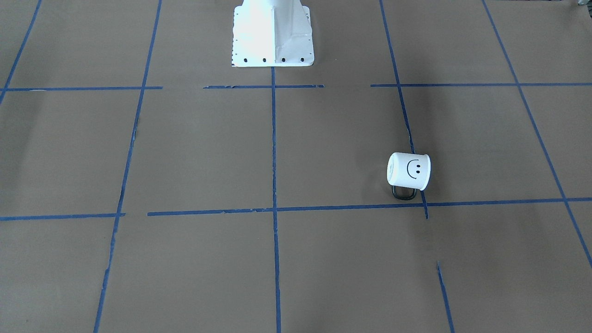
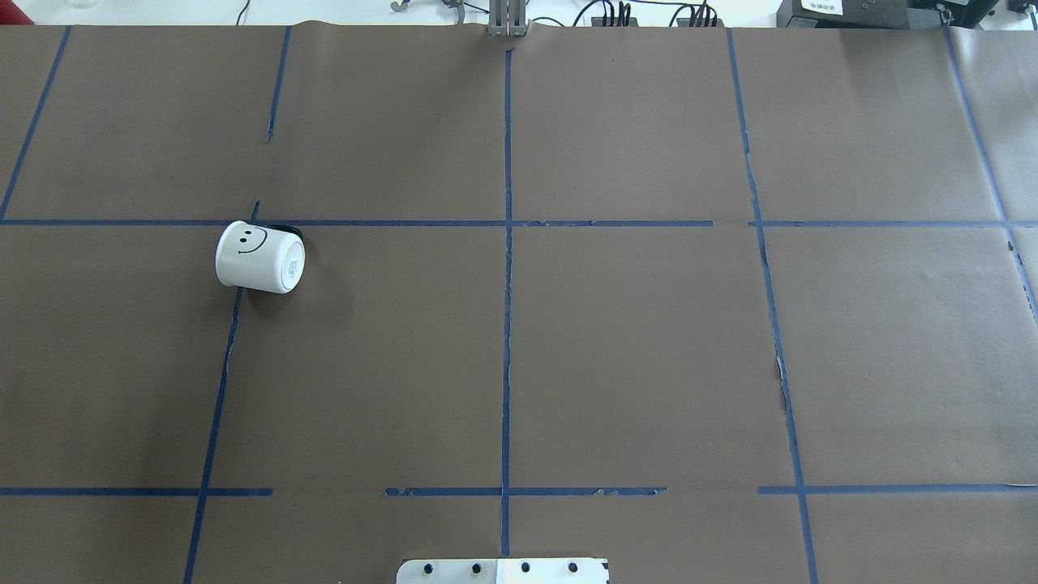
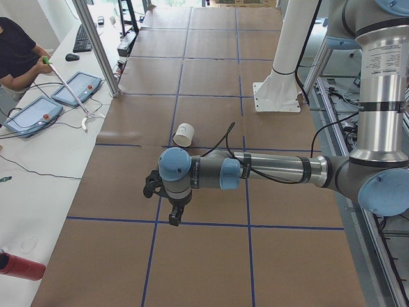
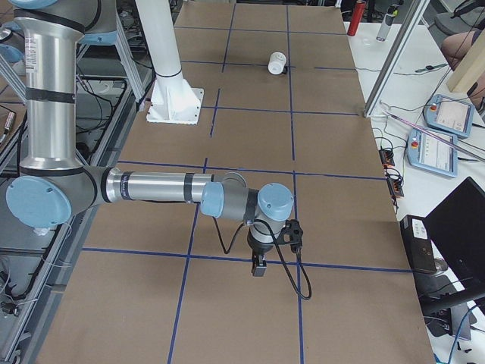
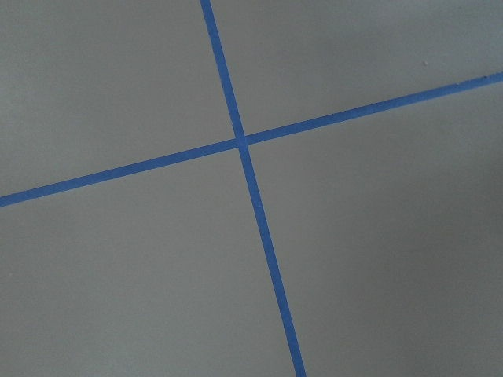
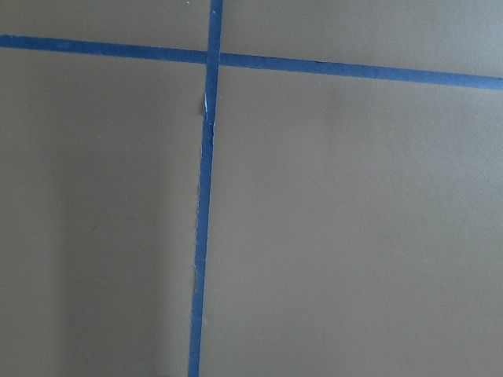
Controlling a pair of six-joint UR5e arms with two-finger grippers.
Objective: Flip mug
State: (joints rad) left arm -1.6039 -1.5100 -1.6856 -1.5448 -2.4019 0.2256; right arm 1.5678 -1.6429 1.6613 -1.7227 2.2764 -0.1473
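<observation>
Mug (image 1: 409, 171) on its side, untouched
Prob light, stiff, slick, chips if dropped; I'd pinch its wall at the open end. Left gripper (image 3: 175, 216), right gripper (image 4: 259, 265): can't tell if fingers are parted

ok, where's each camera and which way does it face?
Front: across the table, facing the robot; base at top, mug right.
Overhead: behind the robot, looking forward-down; base at bottom, mug left.
Left side: table's left end; left arm near, mug beyond.
Right side: table's right end; right arm near, mug far.
Left wrist: down on a tape cross; no gripper shows.
Right wrist: same, another cross.
Shared: all four exterior views show the mug.
</observation>
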